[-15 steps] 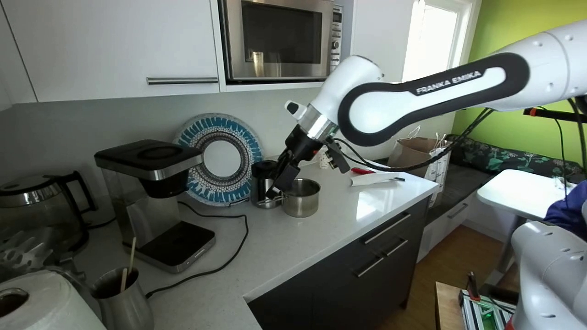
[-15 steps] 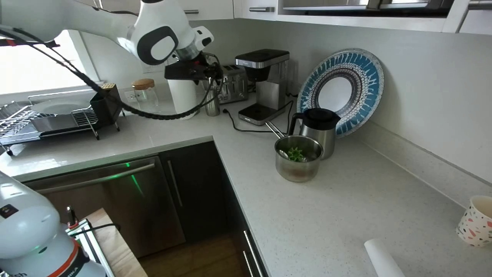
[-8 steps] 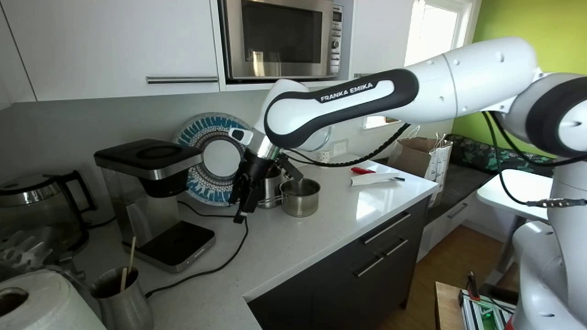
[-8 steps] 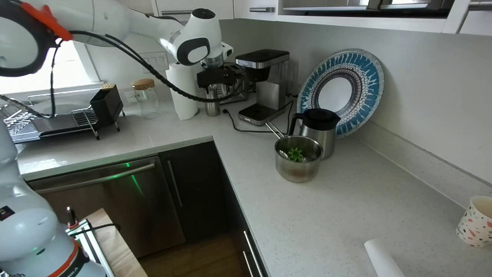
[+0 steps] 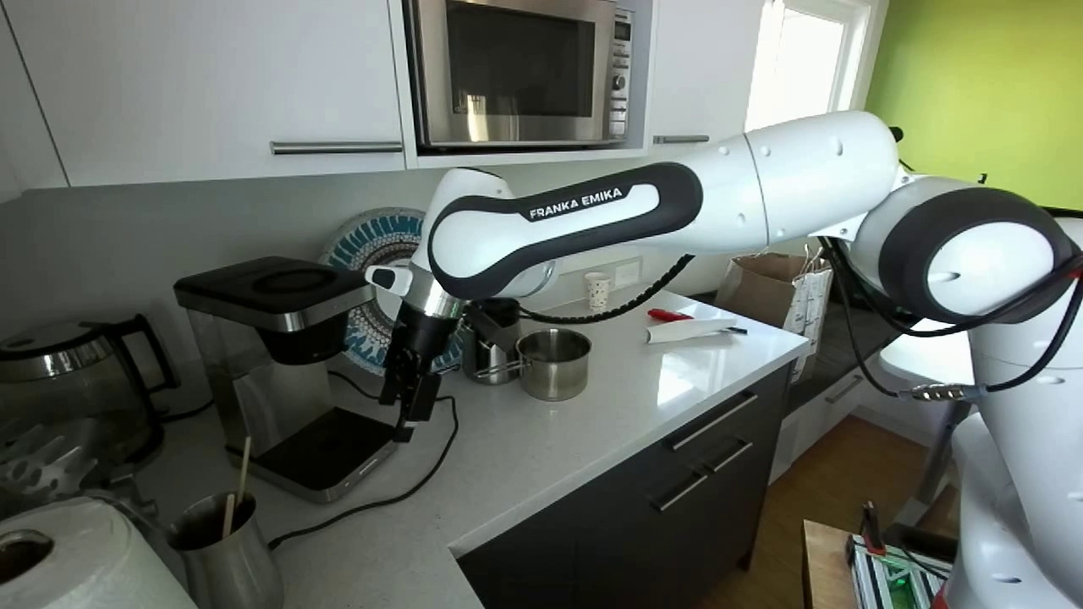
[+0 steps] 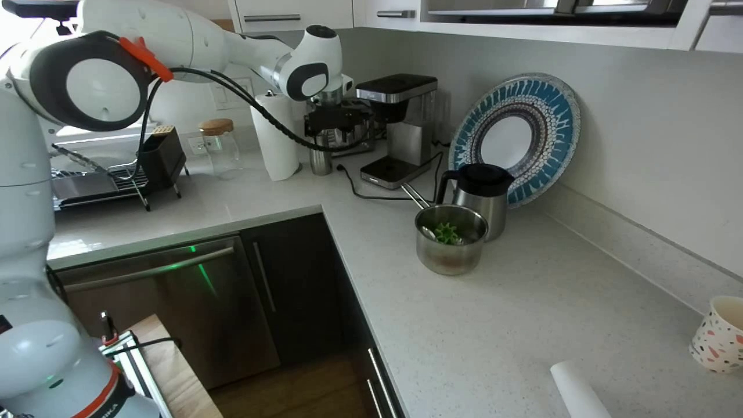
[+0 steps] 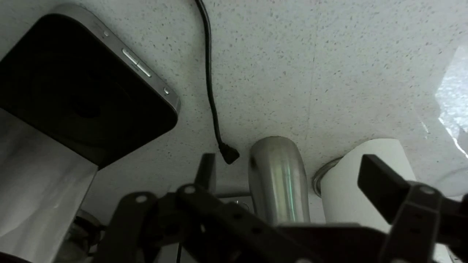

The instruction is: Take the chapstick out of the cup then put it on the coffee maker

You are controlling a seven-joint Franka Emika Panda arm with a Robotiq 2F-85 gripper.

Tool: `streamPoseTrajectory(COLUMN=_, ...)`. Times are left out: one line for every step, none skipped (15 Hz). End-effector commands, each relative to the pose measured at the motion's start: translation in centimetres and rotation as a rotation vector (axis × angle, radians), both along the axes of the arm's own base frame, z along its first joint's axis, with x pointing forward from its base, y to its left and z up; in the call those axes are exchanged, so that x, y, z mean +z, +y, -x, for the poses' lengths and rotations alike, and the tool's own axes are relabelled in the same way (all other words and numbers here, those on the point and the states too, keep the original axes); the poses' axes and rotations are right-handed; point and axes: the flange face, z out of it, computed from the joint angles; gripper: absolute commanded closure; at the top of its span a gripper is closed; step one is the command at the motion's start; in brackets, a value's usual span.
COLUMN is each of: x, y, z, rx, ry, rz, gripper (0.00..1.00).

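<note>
The hand (image 7: 292, 177) hangs over the table (image 7: 292, 84), fingers (image 7: 380, 184) spread well apart and nothing clamped between them, and beyond that gap in the wrist view stands the steel cup (image 7: 278, 179). Close by on the left sits the coffee maker (image 7: 86, 109) with its flat base, and there's the first danger: swing low and left, and a finger could clip that corner. Underneath runs a loose black cord (image 7: 208, 73), ready to snag if the next move dips too far. Now the cup itself, near left in an exterior view: two pale sticks (image 5: 244, 467) poke out of it, and one of those is my best guess at the chapstick, since no tube can be made out anywhere. They're thin and lean slightly, so closing off-centre could pinch air, catch both, or tip that tall cup into the paper roll (image 7: 343, 193) just beside it. Go too deep, and the fingers jam on the steel rim. Farther out, right of the hand in both exterior views, sits the saucepan (image 5: 554, 376), then a speckled paper cup (image 6: 717, 337), its depths hidden; if the chapstick is there, this is the wrong target. And a rounded stick could roll off the coffee maker's top.
</note>
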Motion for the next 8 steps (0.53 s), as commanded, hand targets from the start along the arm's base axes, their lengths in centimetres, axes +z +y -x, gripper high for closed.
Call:
streamPoseTrajectory(x=-0.2, y=0.6, z=-1.5, rx=0.078, ry=-0.037, rz=-0.025, gripper=0.0)
streamPoseTrajectory(x=-0.3, y=1.3, z=-2.2, rx=0.155, ry=-0.055, rz=-0.039, gripper=0.0)
streamPoseTrajectory(x=-0.4, y=1.8, z=-2.9, rx=0.202, ry=-0.072, rz=-0.054, gripper=0.0)
streamPoseTrajectory(x=-0.4, y=2.4, z=-3.6, rx=0.223, ry=-0.09, rz=-0.046, gripper=0.0)
streamPoseTrajectory(x=-0.3, y=2.8, z=-4.1, rx=0.253, ry=-0.111, rz=-0.045, gripper=0.0)
streamPoseTrajectory(x=-0.2, y=3.2, z=-4.6, rx=0.266, ry=-0.133, rz=-0.039, gripper=0.0)
streamPoseTrajectory(x=0.1, y=3.5, z=-5.2, rx=0.278, ry=-0.161, rz=-0.043, gripper=0.0)
streamPoseTrajectory(x=0.5, y=3.9, z=-5.8, rx=0.289, ry=-0.187, rz=-0.059, gripper=0.0)
